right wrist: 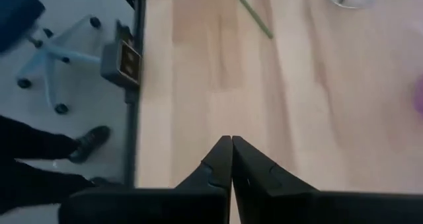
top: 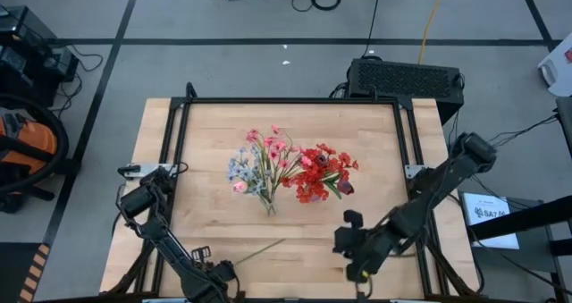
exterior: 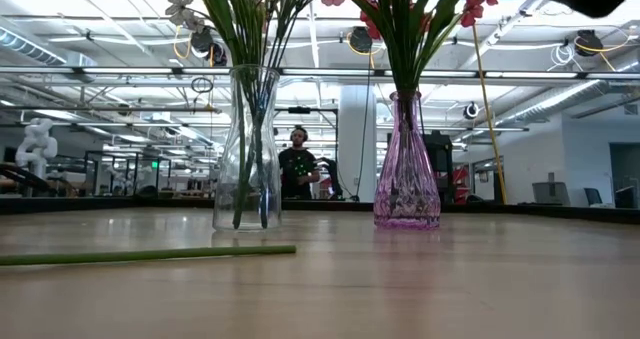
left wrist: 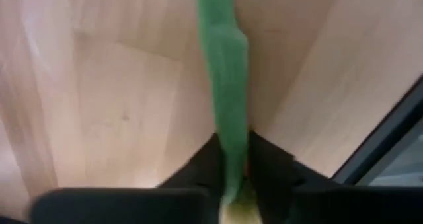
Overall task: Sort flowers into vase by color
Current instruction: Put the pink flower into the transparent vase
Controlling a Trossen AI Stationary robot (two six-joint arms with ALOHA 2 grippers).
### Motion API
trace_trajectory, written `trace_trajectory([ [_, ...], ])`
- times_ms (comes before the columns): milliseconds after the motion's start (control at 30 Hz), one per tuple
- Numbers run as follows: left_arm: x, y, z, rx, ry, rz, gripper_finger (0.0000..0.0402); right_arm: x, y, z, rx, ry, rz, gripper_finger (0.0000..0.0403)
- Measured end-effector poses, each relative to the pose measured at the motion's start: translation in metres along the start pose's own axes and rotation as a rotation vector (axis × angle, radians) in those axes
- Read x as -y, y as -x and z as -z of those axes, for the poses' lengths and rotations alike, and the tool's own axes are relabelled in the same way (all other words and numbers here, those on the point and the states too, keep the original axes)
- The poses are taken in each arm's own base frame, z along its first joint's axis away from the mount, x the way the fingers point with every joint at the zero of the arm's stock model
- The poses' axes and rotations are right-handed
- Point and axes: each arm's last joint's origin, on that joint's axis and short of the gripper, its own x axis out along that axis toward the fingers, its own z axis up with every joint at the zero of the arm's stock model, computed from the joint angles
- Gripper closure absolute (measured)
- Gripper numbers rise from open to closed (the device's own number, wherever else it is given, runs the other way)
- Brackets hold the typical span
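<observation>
A clear vase (top: 265, 194) (exterior: 250, 149) holds pink, white and pale blue flowers (top: 264, 160). To its right, a pink vase (exterior: 405, 164) holds red flowers (top: 322, 172). One long green stem (top: 261, 249) (exterior: 150, 254) lies flat on the table near the near edge; its bloom does not show. My left gripper (top: 223, 272) (left wrist: 231, 141) sits low at the near edge, closing on that stem. My right gripper (top: 349, 248) (right wrist: 231, 139) hovers above bare table right of the stem, shut on nothing. The stem's free end (right wrist: 254, 16) shows in the right wrist view. My left gripper has the green stem (left wrist: 230, 118) between its two fingers (left wrist: 205, 161), which lie along it, coming from the table's near side. The stem runs straight out past the fingertips. Its free length (exterior: 200, 251) rests on the table.
The two vases stand close together at the table's middle. A black frame rail (top: 165, 160) runs along the table's sides. Bare wood lies between the vases and the near edge. A person (exterior: 298, 169) stands far behind the table; a chair base (right wrist: 56, 59) stands beside it.
</observation>
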Motion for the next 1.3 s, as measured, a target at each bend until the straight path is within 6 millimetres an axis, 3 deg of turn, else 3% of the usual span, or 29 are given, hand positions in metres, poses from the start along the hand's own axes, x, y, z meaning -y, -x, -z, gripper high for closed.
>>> trace_trajectory([
  [100,0.0,-0.001,-0.001,0.018,-0.05,-0.006,0.0386,-0.014,-0.009,-0.007,-0.004,-0.071,-0.002,0.0402],
  [300,0.001,0.001,-0.001,0.036,-0.135,-0.003,0.0389,-0.042,-0.019,-0.003,-0.057,-0.153,0.018,0.0402],
  [467,-0.009,0.017,-0.009,0.012,-0.171,0.051,0.0394,-0.063,-0.028,-0.001,-0.033,-0.12,-0.031,0.0402],
  [567,-0.024,0.039,-0.02,0.014,-0.162,0.1,0.0394,-0.072,-0.035,-0.008,0.083,-0.105,-0.077,0.0402],
  [767,-0.062,0.1,-0.031,0.065,-0.12,0.3,0.0394,-0.074,-0.047,-0.033,0.271,0.096,-0.126,0.0399],
  [1033,-0.109,0.177,-0.035,0.245,0.023,0.692,0.0394,-0.067,-0.045,-0.053,0.339,0.28,-0.086,0.0401],
  [1133,-0.117,0.188,-0.037,0.265,0.073,0.758,0.0394,-0.075,-0.029,-0.066,0.378,0.373,0.007,0.0402],
  [1300,-0.115,0.188,-0.035,0.215,0.064,0.792,0.0394,-0.086,-0.003,-0.082,0.368,0.483,0.238,0.0402],
])
